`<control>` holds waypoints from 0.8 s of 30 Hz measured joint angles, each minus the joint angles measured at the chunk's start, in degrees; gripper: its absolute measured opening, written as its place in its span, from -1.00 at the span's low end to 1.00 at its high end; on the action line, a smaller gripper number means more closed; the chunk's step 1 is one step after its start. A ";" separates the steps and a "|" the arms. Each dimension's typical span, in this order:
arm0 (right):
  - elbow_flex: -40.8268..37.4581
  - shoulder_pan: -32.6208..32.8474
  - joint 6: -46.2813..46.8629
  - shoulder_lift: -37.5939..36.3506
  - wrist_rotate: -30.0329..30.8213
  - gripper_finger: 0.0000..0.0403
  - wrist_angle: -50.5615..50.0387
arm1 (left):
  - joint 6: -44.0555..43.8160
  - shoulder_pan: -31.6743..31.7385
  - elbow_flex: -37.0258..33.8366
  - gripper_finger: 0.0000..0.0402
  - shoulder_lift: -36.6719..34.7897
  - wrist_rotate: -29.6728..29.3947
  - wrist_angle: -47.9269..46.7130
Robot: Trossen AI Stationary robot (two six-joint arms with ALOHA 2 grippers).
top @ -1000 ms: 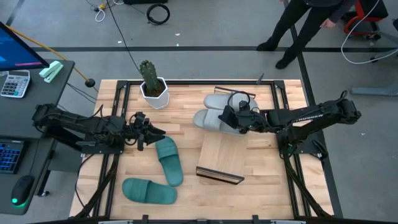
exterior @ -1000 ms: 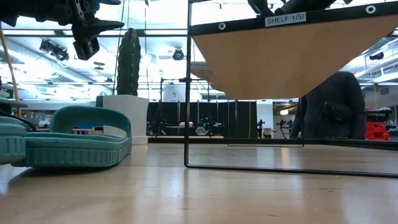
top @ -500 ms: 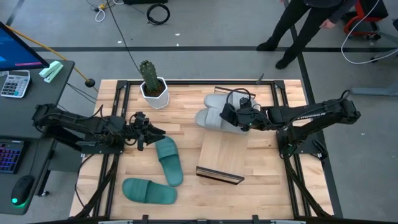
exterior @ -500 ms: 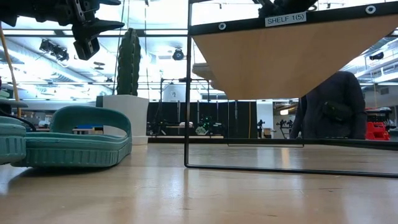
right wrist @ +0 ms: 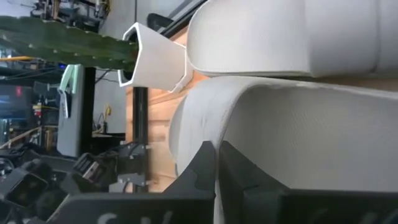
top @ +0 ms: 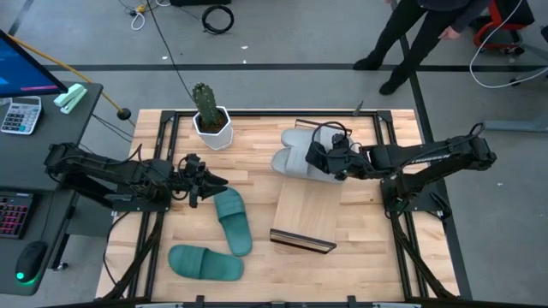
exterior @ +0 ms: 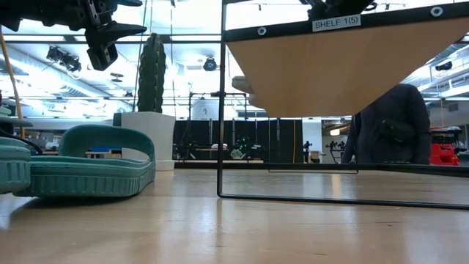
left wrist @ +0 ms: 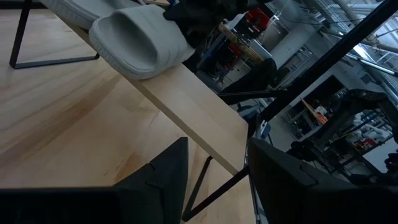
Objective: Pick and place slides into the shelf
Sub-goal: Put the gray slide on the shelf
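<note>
Robotics lab, open-plan: slatted worktable (top: pixel 257 145) on grey floor, side desk (top: pixel 51 120) with monitor (top: pixel 26 64), keyboard (top: pixel 15 214), calculator (top: pixel 19 114); floor cables (top: pixel 217 17); equipment racks (exterior: pixel 242 139) behind.

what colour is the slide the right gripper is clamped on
Light grey; the right gripper is shut on the grey slide, clearest in the high view.

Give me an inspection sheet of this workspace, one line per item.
Surface: slatted wooden tabletop, bare between items.
Job's things: two teal slides on the left; two grey slides on top of the shelf, whose underside is empty.
Clutter: potted cactus at the far edge.
Grippers: right gripper shut on the nearer grey slide's strap; left gripper open, above a teal slide.
Cables: coiled cable on the floor.
Surroundings: desk with calculator; a person's legs beyond the table.
</note>
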 joint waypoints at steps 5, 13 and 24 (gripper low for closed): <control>0.00 0.05 0.43 0.00 -0.03 -0.98 -0.55 | 0.02 0.00 0.00 -0.14 0.02 0.00 0.00; 0.00 1.99 2.11 -0.02 0.63 -0.99 -0.48 | 0.02 0.00 0.00 -0.14 0.02 0.00 0.00; 0.00 1.31 2.27 -0.04 1.37 -0.99 -3.50 | -0.03 0.00 0.00 -0.14 0.02 0.00 0.00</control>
